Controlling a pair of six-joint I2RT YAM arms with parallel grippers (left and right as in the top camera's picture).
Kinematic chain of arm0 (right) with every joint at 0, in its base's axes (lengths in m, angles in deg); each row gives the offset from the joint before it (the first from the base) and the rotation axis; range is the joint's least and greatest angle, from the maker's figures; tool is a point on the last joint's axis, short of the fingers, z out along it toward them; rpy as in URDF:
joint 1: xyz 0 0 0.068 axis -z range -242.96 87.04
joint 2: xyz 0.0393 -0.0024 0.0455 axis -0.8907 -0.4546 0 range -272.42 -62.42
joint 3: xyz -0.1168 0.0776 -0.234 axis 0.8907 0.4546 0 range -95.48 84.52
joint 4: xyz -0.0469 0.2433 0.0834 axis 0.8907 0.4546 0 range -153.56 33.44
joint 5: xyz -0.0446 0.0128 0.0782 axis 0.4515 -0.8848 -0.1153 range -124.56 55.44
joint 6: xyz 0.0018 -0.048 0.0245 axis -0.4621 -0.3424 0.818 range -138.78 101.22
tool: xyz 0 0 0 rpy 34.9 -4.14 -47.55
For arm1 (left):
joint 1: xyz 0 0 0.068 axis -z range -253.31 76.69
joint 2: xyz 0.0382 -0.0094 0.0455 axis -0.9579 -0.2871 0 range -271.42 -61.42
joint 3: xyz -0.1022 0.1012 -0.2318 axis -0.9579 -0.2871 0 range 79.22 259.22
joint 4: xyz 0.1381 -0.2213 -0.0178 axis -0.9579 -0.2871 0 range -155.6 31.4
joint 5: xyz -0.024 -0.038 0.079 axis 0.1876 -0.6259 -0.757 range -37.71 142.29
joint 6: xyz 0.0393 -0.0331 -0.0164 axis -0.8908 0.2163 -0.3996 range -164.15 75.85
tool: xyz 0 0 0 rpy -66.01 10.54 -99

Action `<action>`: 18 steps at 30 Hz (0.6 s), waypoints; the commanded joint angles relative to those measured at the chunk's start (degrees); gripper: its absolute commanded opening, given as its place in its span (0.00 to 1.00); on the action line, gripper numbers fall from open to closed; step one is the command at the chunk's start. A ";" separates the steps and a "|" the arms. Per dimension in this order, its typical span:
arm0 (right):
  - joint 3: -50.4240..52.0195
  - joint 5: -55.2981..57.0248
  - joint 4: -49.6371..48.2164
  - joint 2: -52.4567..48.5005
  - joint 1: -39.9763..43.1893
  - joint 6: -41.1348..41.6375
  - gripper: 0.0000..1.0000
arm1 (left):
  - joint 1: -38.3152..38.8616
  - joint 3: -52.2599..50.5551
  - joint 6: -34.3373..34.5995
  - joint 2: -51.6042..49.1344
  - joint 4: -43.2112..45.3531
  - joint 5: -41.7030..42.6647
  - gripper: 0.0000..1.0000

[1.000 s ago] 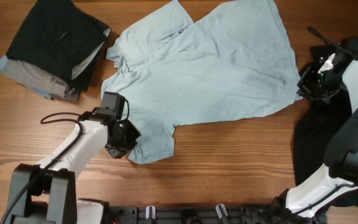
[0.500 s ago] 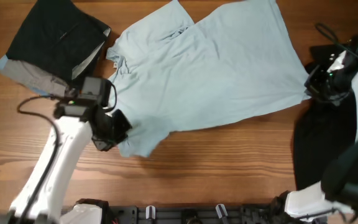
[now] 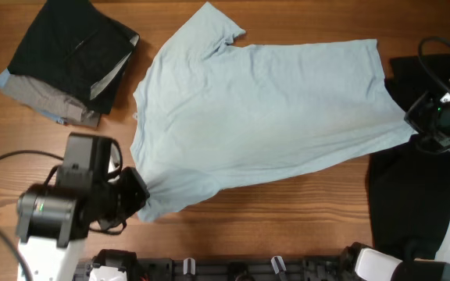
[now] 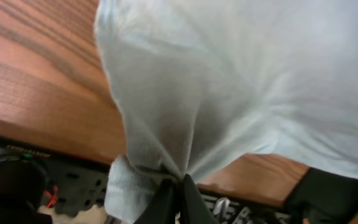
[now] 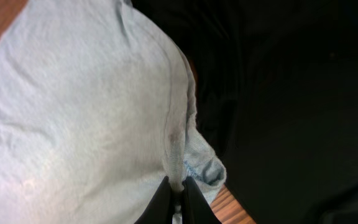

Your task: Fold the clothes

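**Operator:** So, what is the biggest thing on my tabletop (image 3: pixel 287 211)?

**Spotter:** One pale aqua T-shirt (image 3: pixel 264 109). It lies spread across the middle of the wood, drawn out between your two arms. One short sleeve points toward the far edge.

**Operator:** And the other clothes?

**Spotter:** You have one black garment (image 3: pixel 405 203) lying loose at the right end, just beside the T-shirt's right hem. At the far left corner sits one stack (image 3: pixel 69 58) of folded pieces. It has a black one on top, a grey one under it and a sliver of light blue at the bottom. The stack lies apart from the T-shirt.

**Operator:** How do my two grippers stand?

**Spotter:** Your left gripper (image 3: pixel 139 195) is clamped on the T-shirt's near left corner. In your left wrist view it (image 4: pixel 178 186) is pinched tight on a bunch of aqua cloth at the near edge of the tabletop, with the fabric fanning out from it. Your right gripper (image 3: pixel 416 125) is clamped on the right hem. In your right wrist view it (image 5: pixel 178 190) is pressed together on a fold of that hem, with the black garment behind.
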 commanded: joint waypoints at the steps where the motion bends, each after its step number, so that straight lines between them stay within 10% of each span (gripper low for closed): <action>1: -0.70 1.22 -0.66 -0.04 0.35 0.79 0.04 | -0.22 0.35 1.84 3.56 4.04 0.83 0.04; 18: -0.70 0.09 -9.64 -9.49 0.35 1.86 0.04 | 0.85 0.33 -4.87 -16.81 30.77 0.07 0.04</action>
